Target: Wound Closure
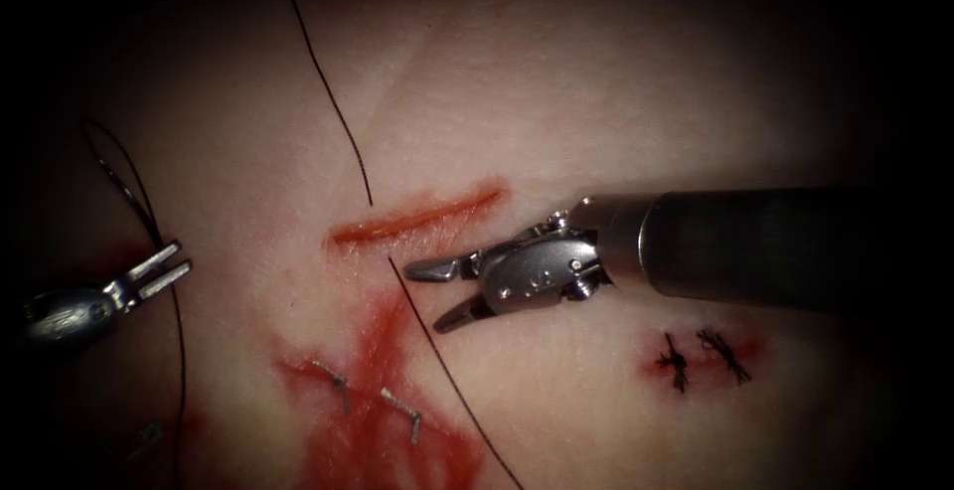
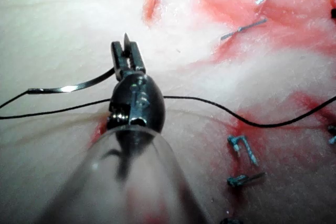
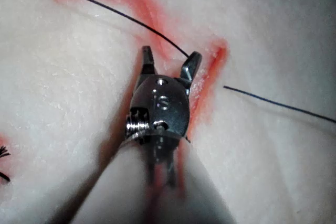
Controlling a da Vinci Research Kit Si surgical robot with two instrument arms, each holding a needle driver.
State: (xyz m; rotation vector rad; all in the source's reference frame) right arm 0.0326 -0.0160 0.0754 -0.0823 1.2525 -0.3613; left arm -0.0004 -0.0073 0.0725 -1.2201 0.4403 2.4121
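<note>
The curved steel needle (image 2: 71,86) is being gripped near one end by the closed left pincer (image 1: 159,271), at nine o'clock from the red cut (image 1: 417,220), outside the pale tissue (image 1: 596,82). Nothing is being held by the gaping right pincer (image 1: 432,296). The thin black thread (image 1: 447,371) is likely handling limp and slippery.

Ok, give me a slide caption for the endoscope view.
Left tool grips the needle near one end, out of the tissue, left of the cut; right tool open, empty, beside it.
</note>
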